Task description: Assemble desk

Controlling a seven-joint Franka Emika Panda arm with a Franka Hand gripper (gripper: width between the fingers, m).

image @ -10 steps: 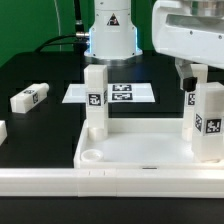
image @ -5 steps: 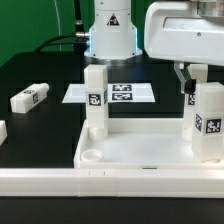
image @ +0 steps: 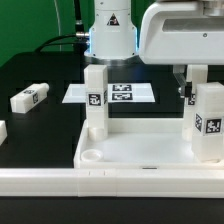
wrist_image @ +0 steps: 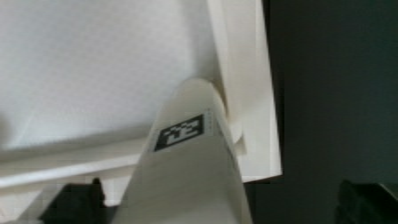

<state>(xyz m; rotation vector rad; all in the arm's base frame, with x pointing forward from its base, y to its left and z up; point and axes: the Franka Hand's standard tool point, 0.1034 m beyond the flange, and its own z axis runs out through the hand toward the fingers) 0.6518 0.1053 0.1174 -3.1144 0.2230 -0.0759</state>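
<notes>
Evidently, end effector (wrist_image: pixel 222 203) fully open, empty.

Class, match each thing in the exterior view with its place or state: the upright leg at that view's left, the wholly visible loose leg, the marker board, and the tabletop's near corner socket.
Column one:
1. upright leg
2. loose leg
3. marker board
4. near corner socket

Column two:
A. empty
B. lying on its side on the black table
C. standing in a far corner of the tabletop
D. lying flat beyond the tabletop

Pairs: 1-C, 2-B, 3-D, 4-A
</notes>
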